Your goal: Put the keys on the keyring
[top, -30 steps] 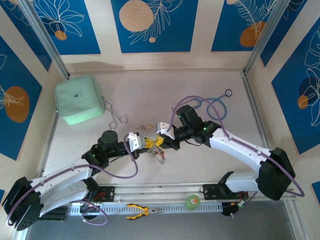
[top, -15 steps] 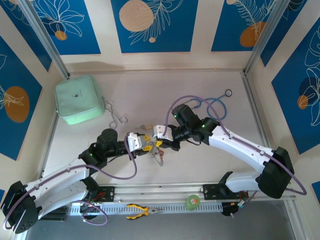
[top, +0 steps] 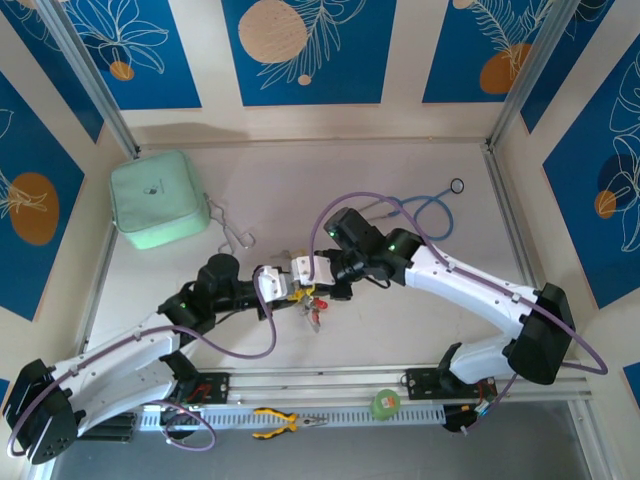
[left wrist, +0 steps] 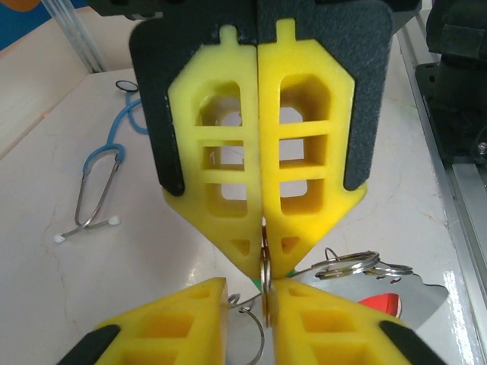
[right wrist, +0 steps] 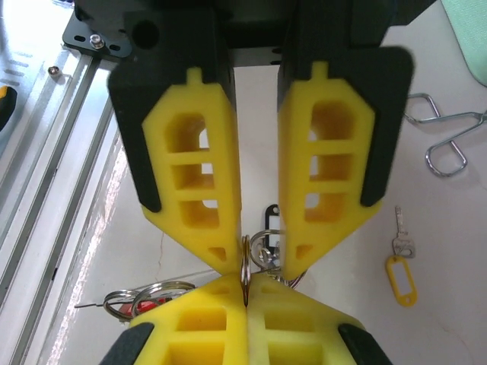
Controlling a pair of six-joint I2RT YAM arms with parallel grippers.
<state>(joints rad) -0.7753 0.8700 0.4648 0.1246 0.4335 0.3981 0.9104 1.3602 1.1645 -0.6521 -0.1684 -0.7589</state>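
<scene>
My two grippers meet tip to tip over the table's middle. The right gripper (right wrist: pixel 246 280) is shut on a thin metal ring (right wrist: pixel 246 262) that stands edge-on; I cannot tell whether it is the keyring itself. My left gripper (left wrist: pixel 247 283) is slightly open, and the same ring (left wrist: pixel 265 262) lies against its right finger (left wrist: pixel 335 323). Below them hangs a bunch of keys (top: pixel 316 305) with a red tag (left wrist: pixel 380 302), a black tag (right wrist: pixel 270 214) and small split rings (left wrist: pixel 346 265). A thin wire loop (left wrist: pixel 255 331) shows between the left fingers. One key with a yellow tag (right wrist: pixel 401 280) lies alone on the table.
A blue stethoscope (top: pixel 430 215) lies at the back right. Metal forceps (top: pixel 232 232) lie beside a mint-green pouch (top: pixel 158 200) at the back left. Yellow-handled pliers (top: pixel 285 422) and a green roll (top: pixel 385 403) sit on the front rail (top: pixel 330 385).
The right gripper has moved left with the ring, up against the left gripper. The left jaws were shut a second ago and now stand slightly apart.
</scene>
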